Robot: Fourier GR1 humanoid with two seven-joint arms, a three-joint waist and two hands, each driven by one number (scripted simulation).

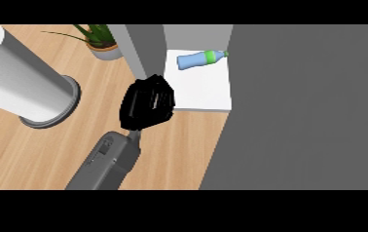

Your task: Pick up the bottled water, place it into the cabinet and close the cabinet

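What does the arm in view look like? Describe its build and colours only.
One arm shows: a grey forearm, boxy with rounded edges and a small raised panel on top, narrowing to a slim wrist. It ends in a glossy black hand with ridged fingers. No cables or markings are visible.

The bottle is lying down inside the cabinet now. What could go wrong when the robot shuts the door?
1. The bottled water lies on its side on the white shelf. A bump from the closing door might set it rolling.
2. The hand sits right by the cabinet's left side wall, near the shelf's front edge. If it is still there when the door shuts, it might get caught in the gap.
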